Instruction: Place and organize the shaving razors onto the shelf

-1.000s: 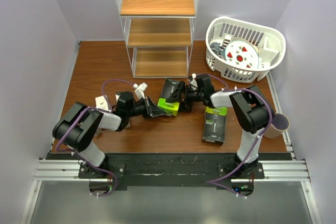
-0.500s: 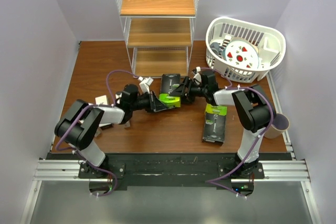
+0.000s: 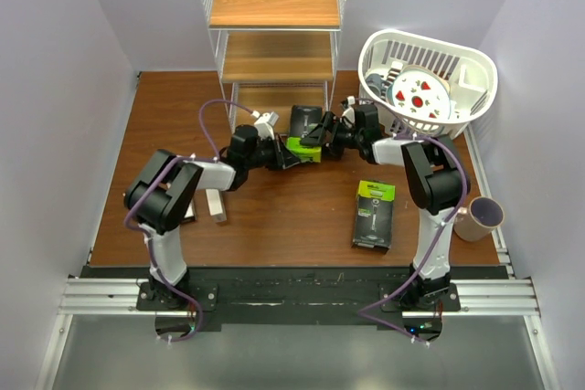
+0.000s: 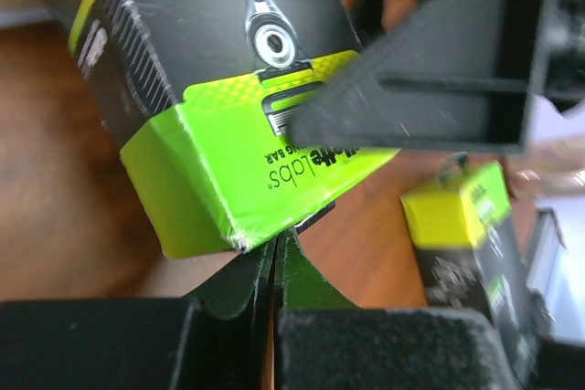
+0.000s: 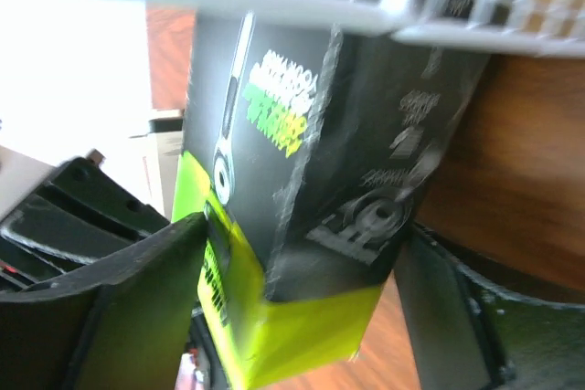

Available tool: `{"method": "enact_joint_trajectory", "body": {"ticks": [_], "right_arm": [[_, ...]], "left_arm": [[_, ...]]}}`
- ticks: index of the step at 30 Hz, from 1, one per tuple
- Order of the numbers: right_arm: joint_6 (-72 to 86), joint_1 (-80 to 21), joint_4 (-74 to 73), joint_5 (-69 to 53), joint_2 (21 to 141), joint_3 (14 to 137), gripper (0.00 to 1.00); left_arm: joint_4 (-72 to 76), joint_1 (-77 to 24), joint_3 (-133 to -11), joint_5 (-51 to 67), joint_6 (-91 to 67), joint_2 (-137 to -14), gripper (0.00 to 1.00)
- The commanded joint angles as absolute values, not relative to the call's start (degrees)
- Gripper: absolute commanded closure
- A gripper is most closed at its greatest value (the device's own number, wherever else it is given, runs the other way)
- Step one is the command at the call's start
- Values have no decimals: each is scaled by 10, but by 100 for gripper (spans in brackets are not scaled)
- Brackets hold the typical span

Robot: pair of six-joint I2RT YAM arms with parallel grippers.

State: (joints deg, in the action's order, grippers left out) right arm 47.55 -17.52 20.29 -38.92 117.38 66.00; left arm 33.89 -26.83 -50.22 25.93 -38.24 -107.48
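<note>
Brown table (image 3: 164,116), black razor pack (image 3: 307,123), lime-green end

Top view: bright, even overhead light, sharp, soft shadows on table (image 3: 274,230). Left wrist: pack (image 4: 228,171) sharp-ish, background soft, right edge blown out. Right wrist: blurred, shelf wire (image 5: 274,11) smeared, white glare left.

black razor pack (image 3: 307,125) with a lime-green end, tilted, wedged between my right gripper's (image 3: 322,141) fingers at the foot of the shelf (image 3: 274,43). shelf is an upright white wire rack with three wood tiers. second black pack (image 3: 374,215) flat on the table (image 3: 292,221), well apart. white/tan cartons (image 3: 217,205) lie far left.
</note>
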Motion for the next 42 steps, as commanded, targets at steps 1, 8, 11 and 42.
{"method": "enact_joint_trajectory", "body": {"ticks": [1, 8, 11, 42], "right_arm": [[410, -157, 135, -391, 1141, 682, 13], [382, -136, 83, -392, 1067, 630, 3], [359, -135, 61, -396, 1041, 614, 3], [14, -40, -475, -89, 799, 605, 2]], "left_arm": [[367, -279, -582, 169, -347, -1119, 100], [359, -282, -658, 124, -362, -1182, 100], [360, -283, -692, 107, -364, -1203, 100], [171, -280, -501, 286, -171, -934, 30]]}}
